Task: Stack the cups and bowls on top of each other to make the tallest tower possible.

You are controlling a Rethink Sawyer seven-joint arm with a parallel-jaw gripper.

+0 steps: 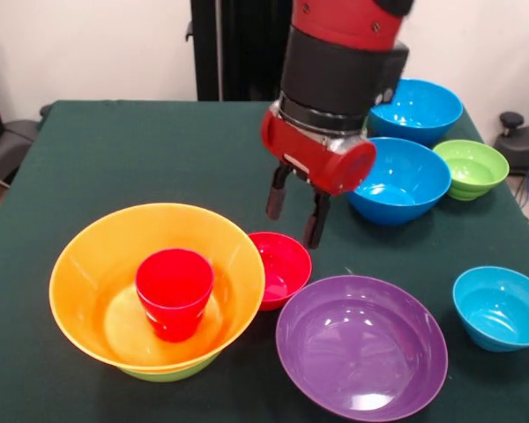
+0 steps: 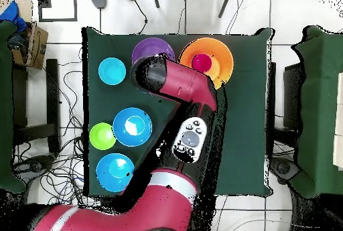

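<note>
Fingers spread, empty, above small red bowl; red cup upright, mouth up, in orange bowl.

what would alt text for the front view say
A red and black robot arm hangs its open gripper just above a small red bowl, beside a large orange bowl holding an upright red cup. Purple, blue and green bowls sit around on the green table.

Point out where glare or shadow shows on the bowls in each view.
Front view: bright highlights sit on the purple bowl near its front rim, inside the nearer large blue bowl, and in the orange bowl around the red cup; shadows on the cloth are soft. Overhead view: a white glare patch sits in the middle blue bowl; the arm hides part of the purple bowl.
</note>
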